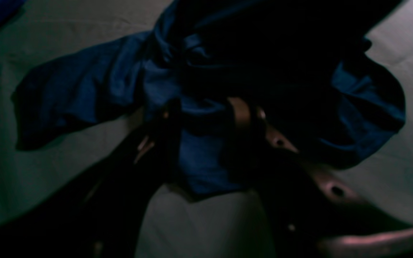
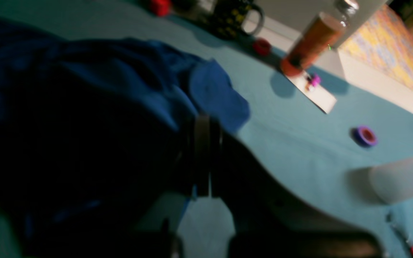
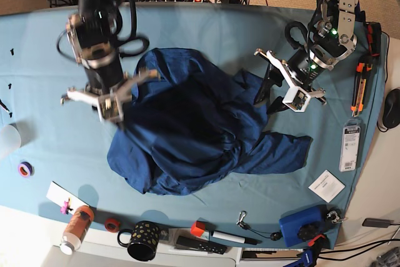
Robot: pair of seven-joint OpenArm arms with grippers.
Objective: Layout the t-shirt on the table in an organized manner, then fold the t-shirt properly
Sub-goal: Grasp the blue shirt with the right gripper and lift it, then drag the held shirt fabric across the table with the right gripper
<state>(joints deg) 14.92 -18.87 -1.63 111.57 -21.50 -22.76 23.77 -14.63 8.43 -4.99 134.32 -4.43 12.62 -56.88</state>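
Note:
The dark navy t-shirt (image 3: 187,129) lies crumpled in the middle of the teal-covered table (image 3: 206,29). My right gripper (image 3: 117,112) stands at the shirt's left edge. In the right wrist view its fingers (image 2: 203,143) are pressed together, with the t-shirt (image 2: 120,79) draped around them and a thin strip of blue caught between. My left gripper (image 3: 267,98) is at the shirt's right side. In the left wrist view the left gripper jaws are part open and empty, with the t-shirt (image 1: 84,89) lying beyond them on the table (image 1: 48,179).
Along the front edge stand an orange bottle (image 3: 75,226), a black mug (image 3: 142,240), a marker and a blue box (image 3: 300,224). A purple tape roll (image 3: 25,169) and a white cup (image 3: 6,139) sit at the left. A white card (image 3: 326,186) and tools (image 3: 359,85) lie at the right.

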